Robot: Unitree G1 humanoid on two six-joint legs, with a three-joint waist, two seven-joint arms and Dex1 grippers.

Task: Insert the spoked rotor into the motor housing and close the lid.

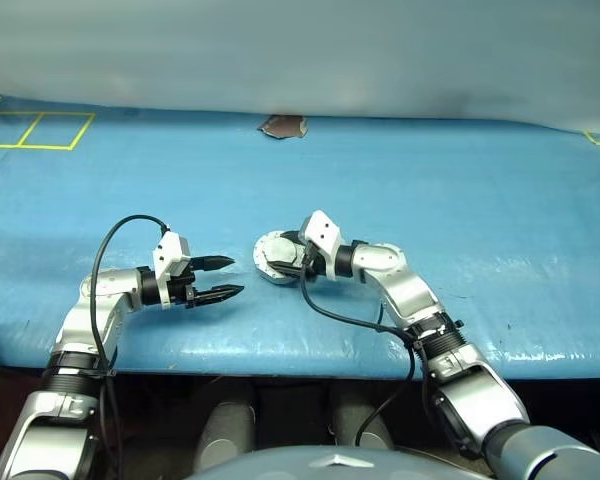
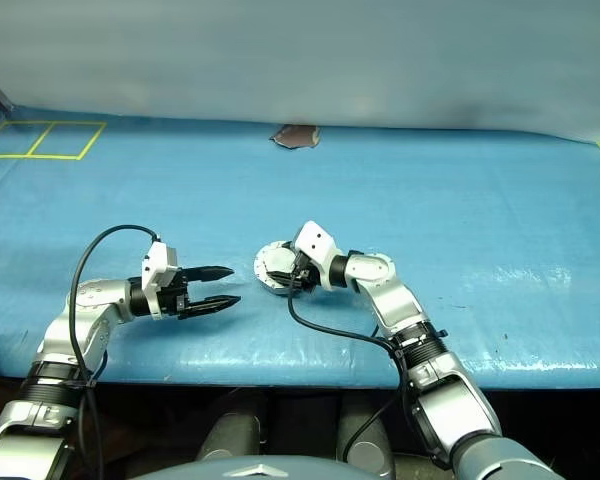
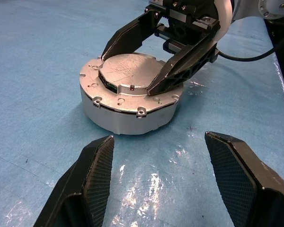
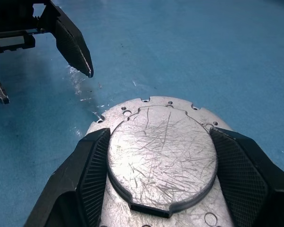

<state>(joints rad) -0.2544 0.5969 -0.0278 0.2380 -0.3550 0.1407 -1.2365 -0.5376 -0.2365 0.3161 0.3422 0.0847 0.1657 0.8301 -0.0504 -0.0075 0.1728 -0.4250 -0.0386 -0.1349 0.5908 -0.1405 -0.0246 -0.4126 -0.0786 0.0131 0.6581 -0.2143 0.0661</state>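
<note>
The motor housing [image 3: 128, 113], a short silvery round cup, stands on the blue table with the light grey lid [image 4: 161, 151] on top of it, smooth scratched face up. My right gripper [image 1: 272, 258] reaches over it from the right. It is closed on the lid's raised centre, and its fingers [image 4: 90, 165] lie against both sides of it. My left gripper [image 1: 235, 277] hangs open and empty a short way left of the housing, pointing at it. The spoked rotor is hidden.
The blue table [image 1: 430, 200] stretches wide to the back and both sides. A brown patch [image 1: 282, 126] lies at its far edge and yellow tape squares [image 1: 35, 130] mark the far left corner. The table's front edge runs just below both arms.
</note>
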